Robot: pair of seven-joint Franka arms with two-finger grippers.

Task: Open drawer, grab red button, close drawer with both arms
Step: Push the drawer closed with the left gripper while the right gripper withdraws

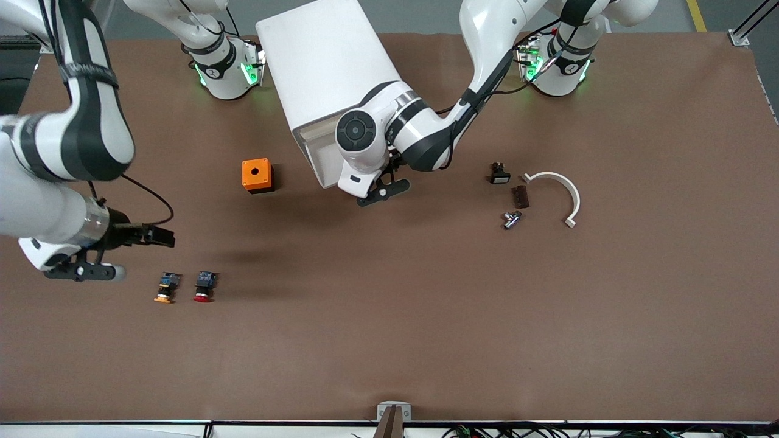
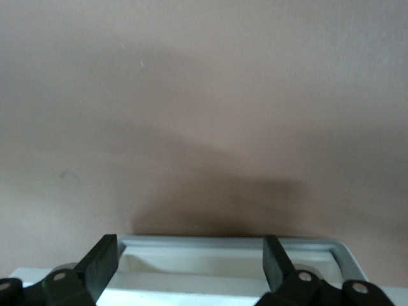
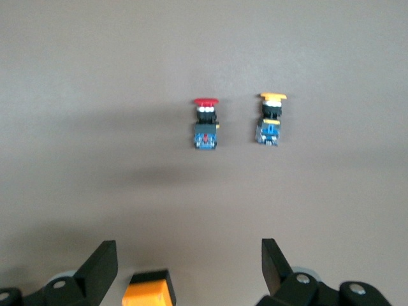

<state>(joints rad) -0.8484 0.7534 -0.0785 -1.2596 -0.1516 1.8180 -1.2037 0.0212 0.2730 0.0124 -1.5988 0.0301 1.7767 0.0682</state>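
Observation:
The red-capped button (image 1: 204,287) lies on the brown table near the right arm's end, beside an orange-capped button (image 1: 165,288). Both show in the right wrist view, the red one (image 3: 206,124) and the orange one (image 3: 272,120). My right gripper (image 1: 161,236) is open and empty (image 3: 189,255), in the air over the table close to the buttons. The white drawer cabinet (image 1: 316,73) stands at the middle between the arms' bases. My left gripper (image 1: 368,185) is at its front, open, with the drawer's white handle rim (image 2: 233,245) between its fingers (image 2: 191,248).
An orange box with a hole (image 1: 257,175) stands near the cabinet, toward the right arm's end. Toward the left arm's end lie a white curved piece (image 1: 560,188), a small black part (image 1: 499,174), a brown block (image 1: 520,196) and a metal piece (image 1: 511,219).

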